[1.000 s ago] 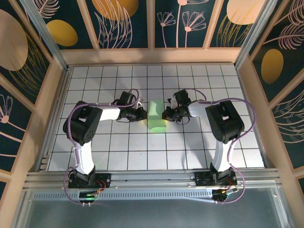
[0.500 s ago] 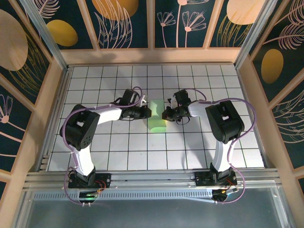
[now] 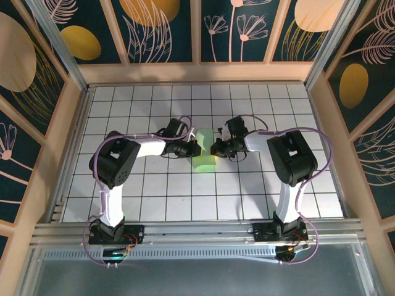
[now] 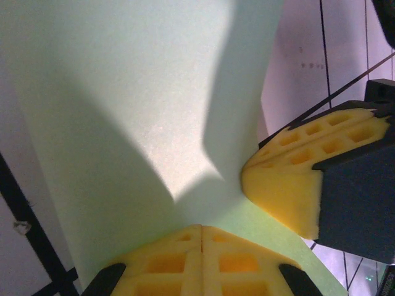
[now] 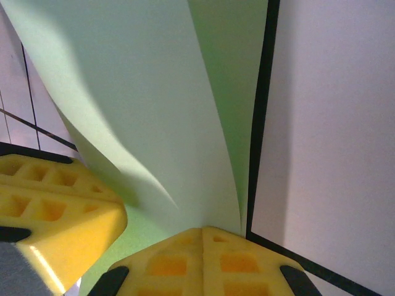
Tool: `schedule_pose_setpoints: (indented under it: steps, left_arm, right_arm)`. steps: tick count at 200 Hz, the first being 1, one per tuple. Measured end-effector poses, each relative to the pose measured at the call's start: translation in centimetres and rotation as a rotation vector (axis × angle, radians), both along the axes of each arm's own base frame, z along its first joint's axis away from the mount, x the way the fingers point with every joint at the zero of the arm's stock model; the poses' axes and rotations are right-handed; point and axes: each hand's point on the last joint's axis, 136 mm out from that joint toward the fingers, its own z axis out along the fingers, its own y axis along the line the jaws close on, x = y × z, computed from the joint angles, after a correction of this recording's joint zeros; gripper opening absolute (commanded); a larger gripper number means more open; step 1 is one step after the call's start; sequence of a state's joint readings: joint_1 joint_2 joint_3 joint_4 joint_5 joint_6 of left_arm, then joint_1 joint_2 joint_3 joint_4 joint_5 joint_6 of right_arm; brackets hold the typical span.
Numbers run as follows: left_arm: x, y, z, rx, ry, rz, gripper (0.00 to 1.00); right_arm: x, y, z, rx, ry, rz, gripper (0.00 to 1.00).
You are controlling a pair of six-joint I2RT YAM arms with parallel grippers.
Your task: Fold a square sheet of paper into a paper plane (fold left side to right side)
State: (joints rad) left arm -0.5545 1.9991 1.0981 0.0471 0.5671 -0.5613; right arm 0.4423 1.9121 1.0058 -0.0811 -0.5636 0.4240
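Note:
The square sheet of paper [image 3: 204, 152] is pale green and lies at the table's middle, bowed over on itself into a narrow strip. My left gripper [image 3: 194, 148] is at the strip's left side. Its yellow pads [image 4: 202, 246] are pressed together with the sheet [image 4: 136, 111] rising straight from their tips. My right gripper [image 3: 215, 148] is at the right edge. Its pads [image 5: 203, 250] are also closed, and the curled upper layer [image 5: 136, 92] meets the flat lower layer at their tip. Each wrist view catches the other gripper's yellow pad, close by over the paper.
The white grid-tile table [image 3: 185, 191] is bounded by wooden walls [image 3: 197, 73] at the back and sides. A black grid line [image 5: 262, 123] runs along the sheet's right edge. Both arms reach inward, with their bases at the near rail [image 3: 197, 229].
My left gripper has moved right toward the right gripper, carrying the sheet's left side over, so the green patch is narrower. The right gripper has stayed put.

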Motion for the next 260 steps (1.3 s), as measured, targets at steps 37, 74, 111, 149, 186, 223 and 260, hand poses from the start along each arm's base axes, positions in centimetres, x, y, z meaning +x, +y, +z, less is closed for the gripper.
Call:
schedule_pose_setpoints:
  steps: [37,74,111,149,186,223,260]
  left_arm:
    - [0.0,0.1,-0.5,0.010,0.007,0.003,0.06]
    - [0.0,0.2,-0.7,0.015,0.004,-0.001,0.06]
    - [-0.1,0.2,-0.7,0.016,0.003,-0.004,0.06]
    - [-0.1,0.1,-0.7,0.015,0.003,-0.005,0.06]
    - [-0.1,0.1,-0.8,0.015,0.003,-0.006,0.06]
    - [-0.1,0.1,-0.8,0.015,0.003,-0.006,0.06]
    - [-0.1,0.1,-0.7,0.013,0.002,-0.009,0.06]
  right_arm:
    - [0.0,0.0,0.0,0.000,0.000,0.000,0.00]
    - [0.0,0.0,0.1,0.002,-0.001,0.000,0.00]
    - [0.1,0.1,0.3,0.000,0.003,0.001,0.00]
    - [0.2,0.1,0.6,-0.021,0.002,-0.002,0.00]
    - [0.7,0.5,2.4,0.007,-0.042,-0.003,0.00]
    - [1.9,1.5,3.5,0.067,-0.087,-0.006,0.00]
    - [4.2,3.3,3.2,0.109,-0.110,0.005,0.00]
